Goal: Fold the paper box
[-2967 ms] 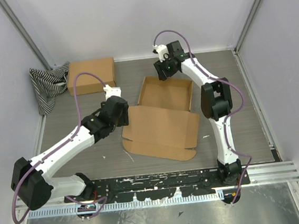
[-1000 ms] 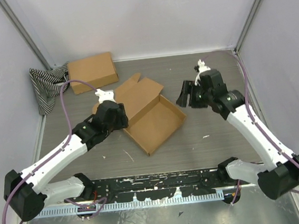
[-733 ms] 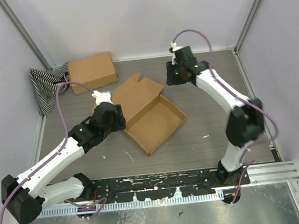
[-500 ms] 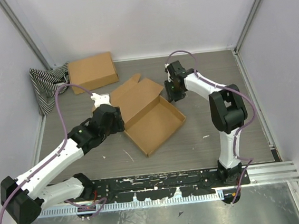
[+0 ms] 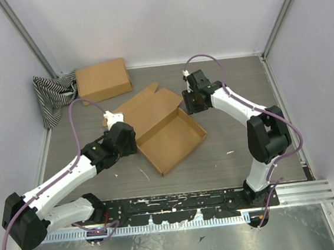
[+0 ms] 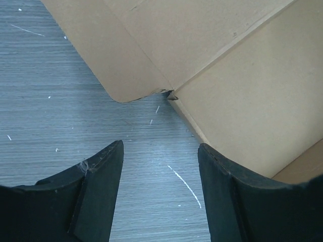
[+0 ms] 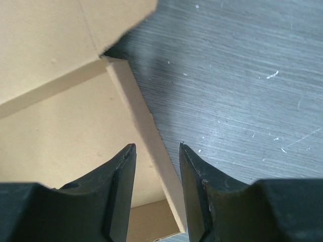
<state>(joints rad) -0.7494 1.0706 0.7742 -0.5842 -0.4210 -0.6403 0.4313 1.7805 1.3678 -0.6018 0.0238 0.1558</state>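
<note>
The paper box (image 5: 174,137) lies in the middle of the table as a shallow open tray with raised walls. Its lid flap (image 5: 147,106) spreads toward the far left. My left gripper (image 5: 126,142) hovers at the tray's left corner. In the left wrist view it is open (image 6: 160,146) over bare table, with the box (image 6: 252,85) just ahead to the right. My right gripper (image 5: 189,102) is at the far right corner. In the right wrist view its jaws (image 7: 157,146) stand apart astride the box's side wall (image 7: 151,131), with a gap on each side.
A closed brown cardboard box (image 5: 102,79) rests at the far left, next to a black-and-white striped cloth (image 5: 52,96). Pale enclosure walls stand on three sides. The arms' base rail (image 5: 174,202) runs along the near edge.
The box went from lying nearly straight to lying slantwise. My right arm swung back and came to the far right corner, its jaws narrowing. My left gripper slid slightly nearer.
</note>
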